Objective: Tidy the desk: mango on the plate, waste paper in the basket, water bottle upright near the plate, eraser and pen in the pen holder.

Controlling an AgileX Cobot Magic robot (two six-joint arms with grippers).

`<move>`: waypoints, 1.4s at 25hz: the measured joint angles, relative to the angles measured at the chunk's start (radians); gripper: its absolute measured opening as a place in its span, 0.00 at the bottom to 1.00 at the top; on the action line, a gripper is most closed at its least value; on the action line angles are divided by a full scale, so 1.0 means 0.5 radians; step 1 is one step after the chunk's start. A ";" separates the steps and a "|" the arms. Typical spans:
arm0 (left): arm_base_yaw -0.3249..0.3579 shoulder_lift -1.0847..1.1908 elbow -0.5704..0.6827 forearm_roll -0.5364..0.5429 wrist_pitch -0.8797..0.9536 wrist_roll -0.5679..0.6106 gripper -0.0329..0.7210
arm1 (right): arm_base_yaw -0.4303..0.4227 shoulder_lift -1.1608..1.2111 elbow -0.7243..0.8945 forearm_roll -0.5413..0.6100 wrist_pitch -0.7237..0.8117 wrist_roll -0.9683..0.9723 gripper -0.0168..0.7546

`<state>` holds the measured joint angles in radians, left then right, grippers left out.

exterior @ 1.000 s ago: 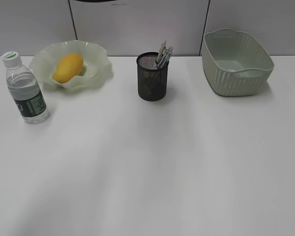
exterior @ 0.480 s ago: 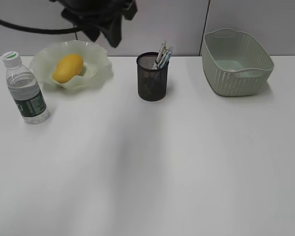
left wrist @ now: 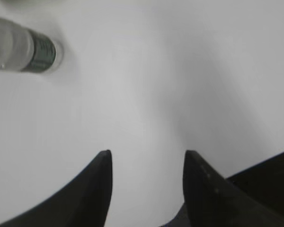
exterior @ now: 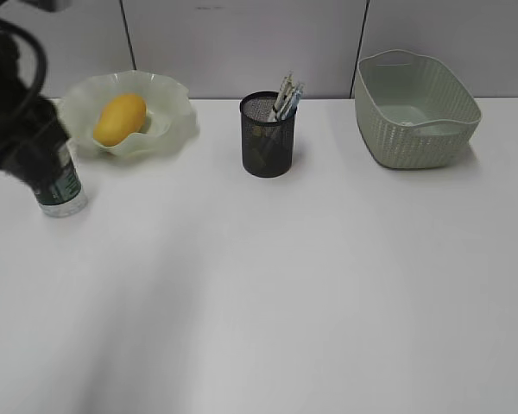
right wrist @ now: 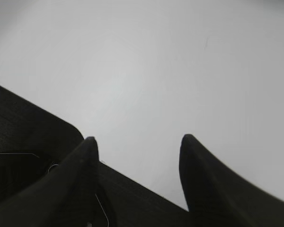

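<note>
The desk is shown as a plain white surface, and its near half is bare in the exterior view. Farther back on the left, the water bottle is stood upright, just in front of and to the left of the plate; only its lower part with the dark green label is visible, the rest being covered by the blurred black left arm at the left edge. In the left wrist view the same bottle is seen at the upper left, well apart from the left gripper, whose two dark fingers are held moderately apart over bare desk with nothing between them. In the right wrist view the right gripper is likewise spread, with only white desk surface seen between its fingers and no object held.

Toward the rear, the mango is laid in the plate. The pen holder is stood near the middle of the desk, with pens protruding from its top; an eraser cannot be made out inside it. At the rear right, the basket is placed upright; whether the waste paper lies inside cannot be told.
</note>
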<state>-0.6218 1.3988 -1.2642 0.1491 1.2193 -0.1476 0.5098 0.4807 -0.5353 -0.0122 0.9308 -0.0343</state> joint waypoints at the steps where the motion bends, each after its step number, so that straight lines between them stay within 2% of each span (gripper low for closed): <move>1: 0.000 -0.104 0.104 0.002 -0.005 0.000 0.54 | 0.000 0.000 0.000 0.000 0.000 0.000 0.59; 4: 0.000 -0.405 0.378 0.003 -0.012 0.000 0.58 | 0.000 0.000 0.000 0.012 0.000 0.000 0.60; 10: 0.000 -1.048 0.836 -0.025 -0.005 0.000 0.78 | 0.000 0.000 0.000 0.024 0.000 0.000 0.71; 15: 0.000 -1.655 1.046 -0.033 0.006 0.000 0.81 | 0.000 0.000 0.000 0.024 0.048 0.000 0.73; 21: 0.000 -2.171 1.225 -0.040 0.005 -0.008 0.81 | 0.000 0.000 0.002 -0.045 0.253 0.000 0.73; 27: -0.002 -2.281 1.409 -0.065 -0.149 -0.008 0.82 | 0.000 0.000 0.058 -0.051 0.249 0.002 0.73; 35: -0.002 -2.270 1.467 -0.072 -0.290 -0.008 0.82 | 0.000 0.000 0.059 -0.055 0.238 0.002 0.73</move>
<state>-0.6228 0.2640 -0.5305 0.1134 1.0743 -0.1515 0.5098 0.4807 -0.5056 -0.0397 1.0500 -0.0335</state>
